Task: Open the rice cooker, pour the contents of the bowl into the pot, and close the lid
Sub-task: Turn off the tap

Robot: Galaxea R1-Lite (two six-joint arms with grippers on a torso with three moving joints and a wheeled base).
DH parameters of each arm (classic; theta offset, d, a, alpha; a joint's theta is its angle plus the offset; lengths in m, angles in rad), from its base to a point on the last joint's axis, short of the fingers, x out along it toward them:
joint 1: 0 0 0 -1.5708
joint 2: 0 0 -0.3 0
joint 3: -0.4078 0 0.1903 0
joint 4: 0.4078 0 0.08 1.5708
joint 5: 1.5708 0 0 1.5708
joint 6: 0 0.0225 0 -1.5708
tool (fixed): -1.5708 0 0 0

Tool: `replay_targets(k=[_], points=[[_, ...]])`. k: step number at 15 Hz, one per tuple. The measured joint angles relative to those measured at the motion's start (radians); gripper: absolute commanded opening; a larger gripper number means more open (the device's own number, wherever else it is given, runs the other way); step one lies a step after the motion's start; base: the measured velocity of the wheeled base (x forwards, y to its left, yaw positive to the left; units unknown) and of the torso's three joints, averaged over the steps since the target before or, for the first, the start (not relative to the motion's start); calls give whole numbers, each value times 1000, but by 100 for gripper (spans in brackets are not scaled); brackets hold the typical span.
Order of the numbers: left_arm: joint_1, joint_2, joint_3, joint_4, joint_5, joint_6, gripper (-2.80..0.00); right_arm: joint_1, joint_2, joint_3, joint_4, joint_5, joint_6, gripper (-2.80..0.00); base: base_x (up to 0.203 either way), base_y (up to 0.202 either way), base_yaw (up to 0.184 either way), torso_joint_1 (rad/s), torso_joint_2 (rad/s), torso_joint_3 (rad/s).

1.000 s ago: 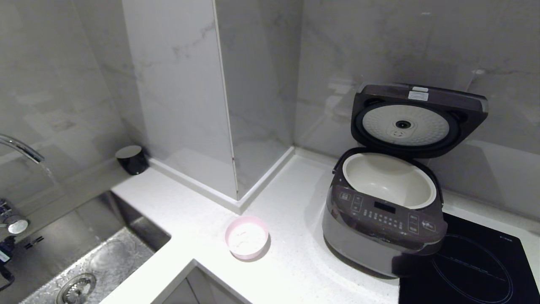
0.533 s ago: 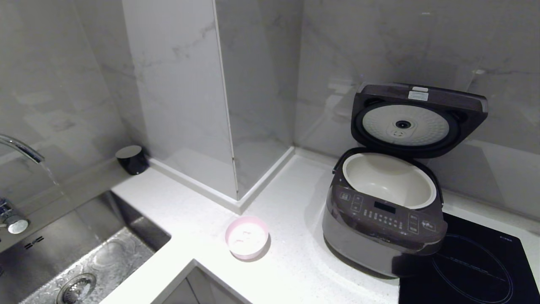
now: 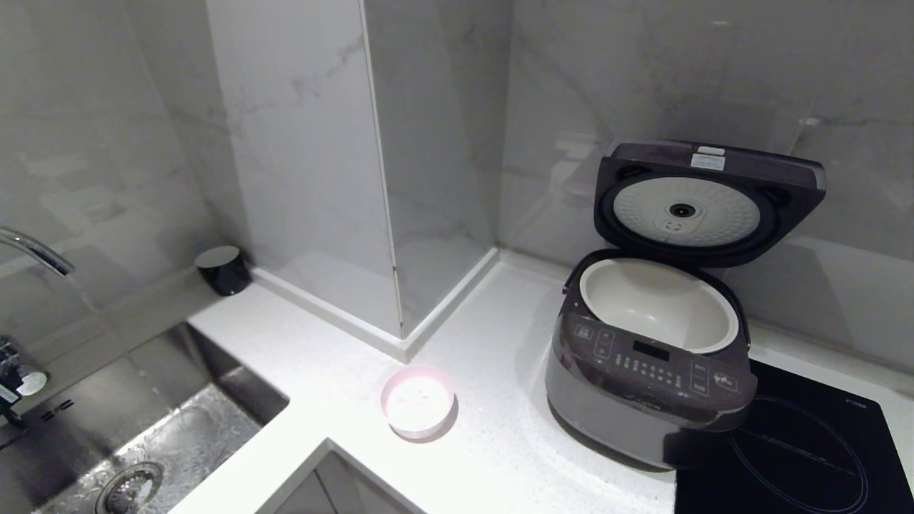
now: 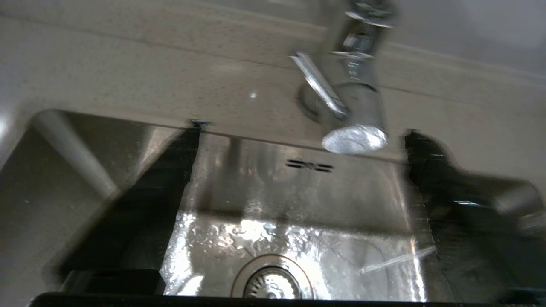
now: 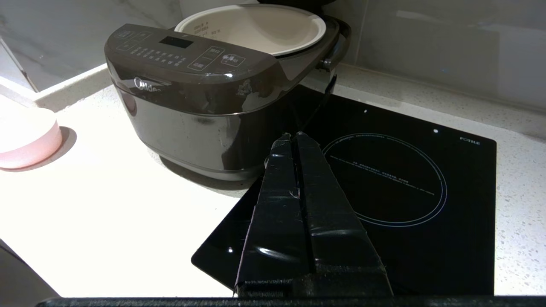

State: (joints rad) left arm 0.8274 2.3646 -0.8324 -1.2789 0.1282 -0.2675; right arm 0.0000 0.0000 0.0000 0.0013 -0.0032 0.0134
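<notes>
Left gripper hangs over the sink, jaws spread, empty. The bowl sits on the counter off toward the rice cooker, lid up; right arm's nearer.

"Midea" on rice cooker, "FOTILE" on hob

Left gripper: jaws spread wide, dark fingers at the frame's left and right. Right gripper: fingers pressed together, lower centre of frame.
</notes>
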Motion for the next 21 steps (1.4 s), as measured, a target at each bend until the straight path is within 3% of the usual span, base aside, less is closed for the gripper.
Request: replay_targets(k=[3, 9, 14, 17, 21], points=[[0, 14, -77, 76, 10, -38, -280, 0, 0, 0, -1, 0, 0, -280, 0, 0, 0, 0, 0, 0], [-1, 56, -212, 147, 51, -45, -280, 0, 0, 0, -1, 0, 0, -280, 0, 0, 0, 0, 0, 0], [0, 76, -258, 179, 58, -45, -280, 0, 0, 0, -1, 0, 0, -280, 0, 0, 0, 0, 0, 0], [-4, 84, -313, 242, 119, -45, -280, 0, 0, 0, -1, 0, 0, -280, 0, 0, 0, 0, 0, 0], [-7, 85, -332, 246, 135, -45, -280, 0, 0, 0, 0, 0, 0, -280, 0, 0, 0, 0, 0, 0]])
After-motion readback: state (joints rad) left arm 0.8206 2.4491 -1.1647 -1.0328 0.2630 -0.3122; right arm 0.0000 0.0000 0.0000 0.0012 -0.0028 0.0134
